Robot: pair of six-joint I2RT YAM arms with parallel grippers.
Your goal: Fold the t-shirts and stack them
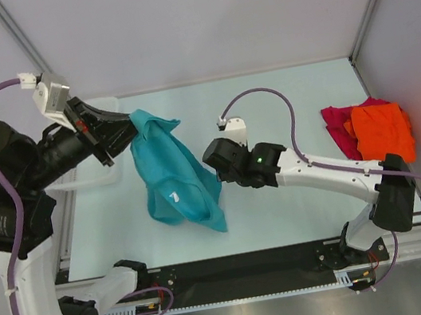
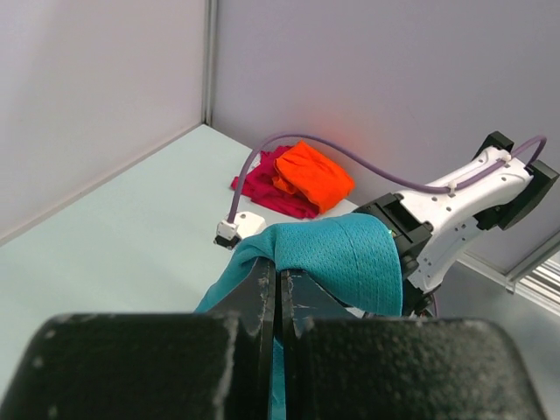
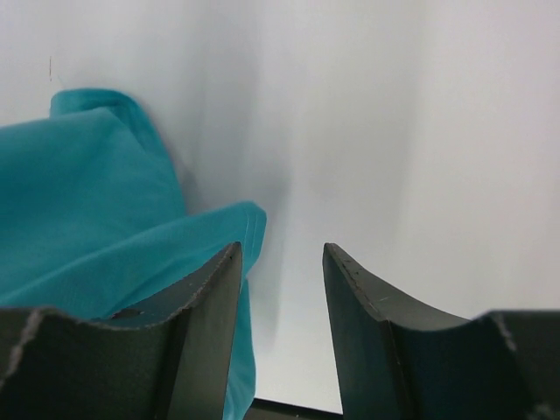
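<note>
Ideally, with our left gripper (image 1: 124, 131) pinching the lifted teal t-shirt (image 1: 172, 181) at centre frame, we bring our right gripper (image 3: 282, 255), jaws apart, onto one hem corner, avoiding bunched folds.

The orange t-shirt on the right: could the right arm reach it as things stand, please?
Probably yes: the right end effector is open and empty, and the orange t-shirt lies uncovered beside that arm.

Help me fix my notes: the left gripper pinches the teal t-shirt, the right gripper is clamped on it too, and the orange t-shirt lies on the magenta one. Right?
Not quite: the right gripper is open beside the teal t-shirt, nothing between its fingers, as the right wrist view shows. The rest stands.
</note>
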